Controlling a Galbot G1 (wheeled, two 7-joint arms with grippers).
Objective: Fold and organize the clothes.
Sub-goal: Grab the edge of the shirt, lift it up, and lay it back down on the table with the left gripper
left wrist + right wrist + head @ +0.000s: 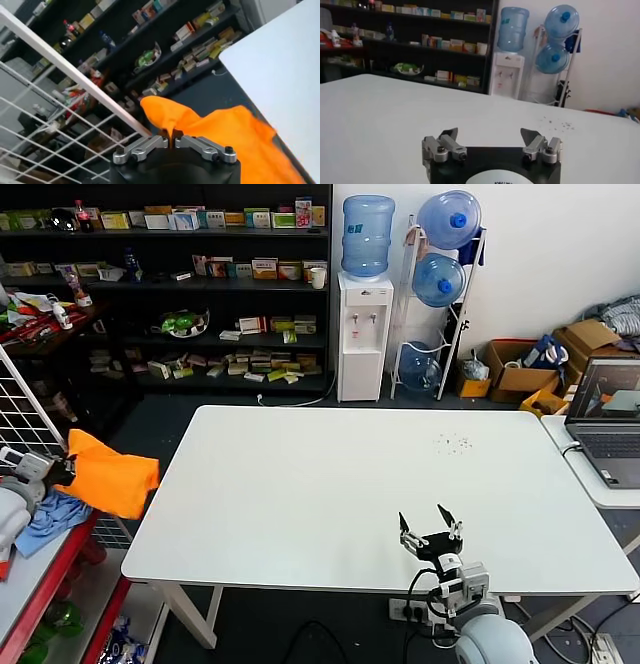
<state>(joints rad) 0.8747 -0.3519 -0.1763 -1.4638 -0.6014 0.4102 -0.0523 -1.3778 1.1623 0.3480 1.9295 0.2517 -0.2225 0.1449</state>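
the left gripper (62,469) hangs off the left edge of the white rectangular table (300,484), its fingers (150,146) pinched together on a fold of the bright orange thin-fabric t-shirt (112,476); the shirt droops in the air just beside that edge, above a crumpled light blue cloth (48,516) on the red-edged side shelf (40,579); the right gripper (431,529) rests over the table's near edge toward the right corner, fingers (442,145) spread wide and holding nothing
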